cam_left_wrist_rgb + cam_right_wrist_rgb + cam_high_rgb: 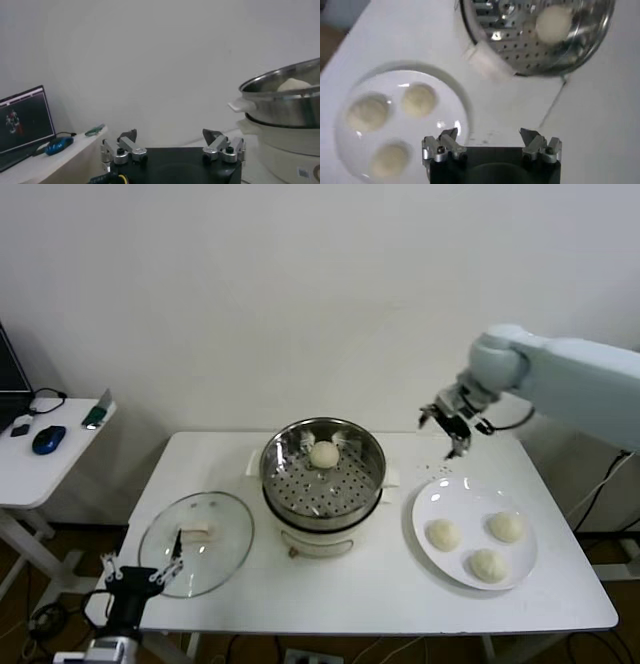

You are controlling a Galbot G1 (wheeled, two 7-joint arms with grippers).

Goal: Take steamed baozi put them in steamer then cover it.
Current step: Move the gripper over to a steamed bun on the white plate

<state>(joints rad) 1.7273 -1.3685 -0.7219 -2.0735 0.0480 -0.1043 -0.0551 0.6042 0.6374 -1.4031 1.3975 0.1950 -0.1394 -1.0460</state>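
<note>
One baozi [324, 454] lies in the steel steamer [298, 483] on its white cooker base; it also shows in the right wrist view [553, 22] and the left wrist view [294, 85]. Three baozi [443, 534] [506, 526] [487, 564] sit on a white plate [432, 502] to the steamer's right. The glass cover [225, 529] lies flat on the table to the steamer's left. My right gripper [453, 427] [489, 136] is open and empty, in the air above the table between steamer and plate. My left gripper [140, 574] [171, 136] is open and empty, in the air at the table's front left near the cover.
A white side table [40, 464] at far left holds a blue mouse [47, 439] and a small green thing [95, 418]. A monitor [25, 120] shows in the left wrist view. The wall is close behind the table.
</note>
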